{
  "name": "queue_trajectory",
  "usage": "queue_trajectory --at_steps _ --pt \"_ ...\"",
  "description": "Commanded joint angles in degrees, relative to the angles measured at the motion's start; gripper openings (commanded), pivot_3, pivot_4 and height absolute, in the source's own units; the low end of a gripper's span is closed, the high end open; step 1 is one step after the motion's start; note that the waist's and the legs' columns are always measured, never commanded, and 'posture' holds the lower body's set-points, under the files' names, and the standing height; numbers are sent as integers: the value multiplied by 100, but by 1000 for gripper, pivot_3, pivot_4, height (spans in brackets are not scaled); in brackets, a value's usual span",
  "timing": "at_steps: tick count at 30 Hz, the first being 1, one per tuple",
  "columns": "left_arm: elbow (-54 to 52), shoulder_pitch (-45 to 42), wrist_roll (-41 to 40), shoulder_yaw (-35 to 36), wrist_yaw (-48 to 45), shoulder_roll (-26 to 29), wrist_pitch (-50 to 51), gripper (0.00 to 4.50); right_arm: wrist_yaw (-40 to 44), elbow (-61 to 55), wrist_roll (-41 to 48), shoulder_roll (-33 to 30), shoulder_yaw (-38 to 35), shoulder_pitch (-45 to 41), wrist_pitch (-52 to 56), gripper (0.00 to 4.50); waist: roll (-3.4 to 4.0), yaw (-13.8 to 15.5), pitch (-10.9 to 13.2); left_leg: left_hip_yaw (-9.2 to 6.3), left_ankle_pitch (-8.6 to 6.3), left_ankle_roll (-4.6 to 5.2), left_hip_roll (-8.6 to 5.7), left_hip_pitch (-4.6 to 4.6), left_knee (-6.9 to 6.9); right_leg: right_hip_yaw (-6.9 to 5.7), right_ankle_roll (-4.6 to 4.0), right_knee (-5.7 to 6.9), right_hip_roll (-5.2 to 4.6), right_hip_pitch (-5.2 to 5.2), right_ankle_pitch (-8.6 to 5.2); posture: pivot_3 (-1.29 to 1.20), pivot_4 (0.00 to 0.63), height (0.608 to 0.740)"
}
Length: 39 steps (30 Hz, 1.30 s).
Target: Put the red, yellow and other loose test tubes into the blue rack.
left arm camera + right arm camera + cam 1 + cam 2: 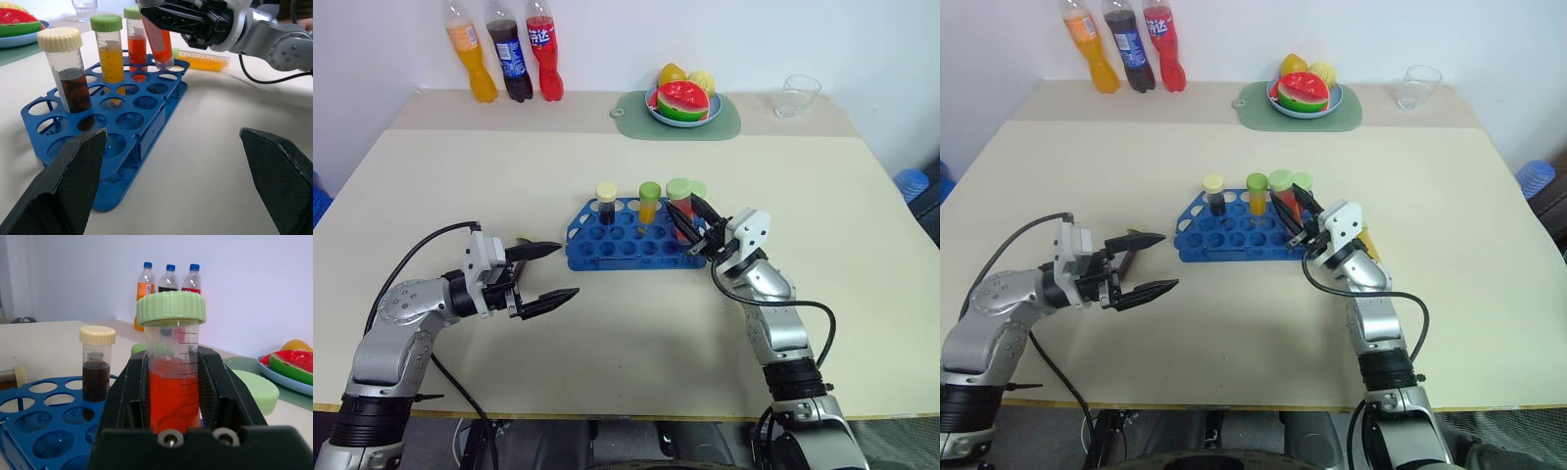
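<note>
Step in hand — placing the red tube (172,377). The right gripper (697,232) has its two black fingers clamped on the tube's body below the green cap, and holds it over the right end of the blue rack (631,235), tilted rather than upright. In the left wrist view its lower end is at, or just entering, a hole in front of the back row near that end; whether it has entered cannot be told.

Already standing in the rack's back row: the brown tube with the cream cap (68,68), the yellow tube with a green cap (110,49), and a further orange-red tube (135,41) just beside the one being held.

One more tube, yellow-orange with a green cap (203,59), lies on its side on the table (636,323) just past the rack's right end, behind the right gripper. By my judgement it remains to be racked.

The left gripper (540,272) hovers over the table left of the rack, fingers spread wide and holding nothing.

Next move, as I judge it — bring the red tube upright over its hole, lower it until seated, then release. The risk is a tilted tube catching the hole's rim or knocking its neighbour.
</note>
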Motion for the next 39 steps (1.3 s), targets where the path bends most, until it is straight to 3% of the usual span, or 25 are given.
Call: queue_trajectory --at_steps 1,17,30,39 --pt "-111 16 -46 128 -29 57 -90 4500 63 -240 208 -72 -152 67 -48 1053 0 3 0 0 0 0 0 0 0 0 0 0 0 0 0 0 150 740" --pt "32 -52 -36 125 -145 50 -121 4500 392 -333 415 -168 -118 413 5 1053 1 11 -1 0 0 0 -1 3 0 0 0 1 0 3 0 0 150 740" --pt "-9 22 -89 189 -79 31 -71 4500 357 956 240 266 -112 -90 -859 1053 0 -70 -2 2 1 -1 1 21 0 1 -1 7 3 14 1 0 150 740" --pt "-8 52 -141 223 -26 17 -43 4500 510 1207 432 260 -202 -7 -1195 1053 0 -129 -3 -1 2 -4 4 31 0 1 -2 9 1 25 2 0 150 740"
